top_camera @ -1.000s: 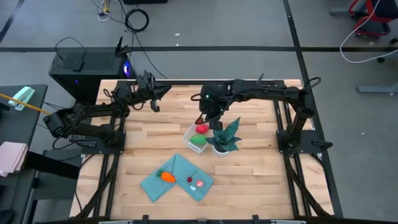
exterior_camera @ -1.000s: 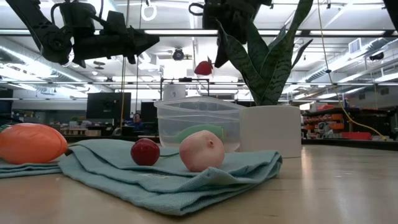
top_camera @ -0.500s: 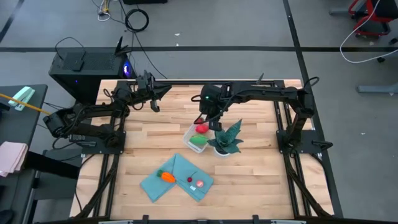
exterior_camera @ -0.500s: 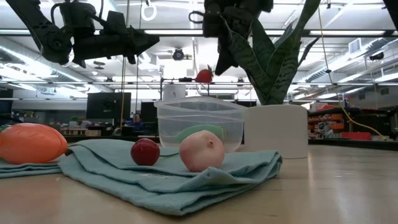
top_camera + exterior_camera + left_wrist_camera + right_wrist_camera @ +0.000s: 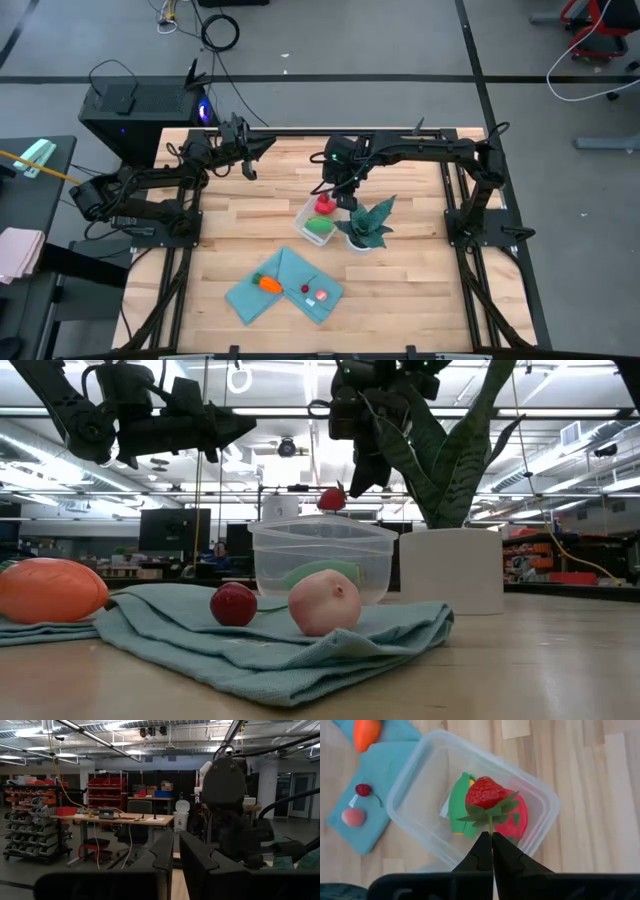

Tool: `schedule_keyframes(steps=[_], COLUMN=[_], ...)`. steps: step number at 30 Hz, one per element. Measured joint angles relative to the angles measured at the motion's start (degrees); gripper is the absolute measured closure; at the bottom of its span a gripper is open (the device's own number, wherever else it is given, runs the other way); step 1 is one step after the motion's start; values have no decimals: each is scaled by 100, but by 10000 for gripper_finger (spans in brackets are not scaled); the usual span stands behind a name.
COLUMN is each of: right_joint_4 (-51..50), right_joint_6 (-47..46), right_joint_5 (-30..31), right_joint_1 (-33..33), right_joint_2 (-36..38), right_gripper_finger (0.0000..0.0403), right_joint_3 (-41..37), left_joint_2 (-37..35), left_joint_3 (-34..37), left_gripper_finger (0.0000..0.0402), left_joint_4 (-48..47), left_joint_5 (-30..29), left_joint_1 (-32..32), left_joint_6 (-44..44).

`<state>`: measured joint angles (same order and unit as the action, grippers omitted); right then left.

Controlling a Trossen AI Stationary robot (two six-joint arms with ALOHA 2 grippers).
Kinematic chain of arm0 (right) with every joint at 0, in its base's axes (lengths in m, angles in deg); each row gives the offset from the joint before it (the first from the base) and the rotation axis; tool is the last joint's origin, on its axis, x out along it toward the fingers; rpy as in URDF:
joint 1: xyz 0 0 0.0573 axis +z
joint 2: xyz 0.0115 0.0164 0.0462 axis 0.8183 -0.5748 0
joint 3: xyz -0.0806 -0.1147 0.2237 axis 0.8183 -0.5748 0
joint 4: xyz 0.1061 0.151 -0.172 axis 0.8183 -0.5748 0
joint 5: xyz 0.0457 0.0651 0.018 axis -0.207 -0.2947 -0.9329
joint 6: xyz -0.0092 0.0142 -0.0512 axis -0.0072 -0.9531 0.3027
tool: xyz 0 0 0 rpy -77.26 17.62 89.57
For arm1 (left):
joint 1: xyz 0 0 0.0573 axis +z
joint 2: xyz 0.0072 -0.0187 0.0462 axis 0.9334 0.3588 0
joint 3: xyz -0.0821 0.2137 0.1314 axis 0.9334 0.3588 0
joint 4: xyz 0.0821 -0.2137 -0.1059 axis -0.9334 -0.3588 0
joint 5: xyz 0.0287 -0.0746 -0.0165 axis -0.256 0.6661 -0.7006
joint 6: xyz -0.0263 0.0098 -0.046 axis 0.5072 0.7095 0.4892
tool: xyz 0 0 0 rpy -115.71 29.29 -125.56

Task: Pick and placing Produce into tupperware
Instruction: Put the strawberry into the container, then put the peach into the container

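Right end effector [image 5: 491,851] clenched on the strawberry [image 5: 487,795] by its thin stem — berry hangs just above the tub [image 5: 415,790], which holds a green piece [image 5: 457,805] and a red one [image 5: 520,817]. Judged light and rigid; the stem grip lets it swing, so hold low. Carrot [image 5: 269,284], cherry [image 5: 233,604], peach [image 5: 324,602] lie on the cloth [image 5: 250,300], well apart from the tub. Left end effector [image 5: 246,160] waits near the counter's [image 5: 400,290] far edge, fingers nearly shut, empty.

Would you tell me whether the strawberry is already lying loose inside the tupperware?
No, the right gripper is shut on the stem of the strawberry, holding it above the open tupperware, which holds a green piece.
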<state>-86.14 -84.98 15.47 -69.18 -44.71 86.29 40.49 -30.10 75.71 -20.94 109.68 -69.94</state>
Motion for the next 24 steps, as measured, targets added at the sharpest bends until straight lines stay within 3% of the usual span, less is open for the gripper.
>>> schedule_keyframes(steps=[5,19,24], right_joint_4=[92,237,240], right_joint_6=[-86,7,168], right_joint_5=[-79,56,101], right_joint_1=[9,6,-128], right_joint_2=[0,0,-2], right_gripper_finger=[396,319,299], right_joint_3=[0,13,436], left_joint_2=[0,0,0], left_joint_3=[0,0,0], left_gripper_finger=[370,368,367], left_joint_4=[-2,-2,-2], left_joint_5=[0,0,0], left_joint_1=[0,0,0], left_joint_6=[2,4,7])
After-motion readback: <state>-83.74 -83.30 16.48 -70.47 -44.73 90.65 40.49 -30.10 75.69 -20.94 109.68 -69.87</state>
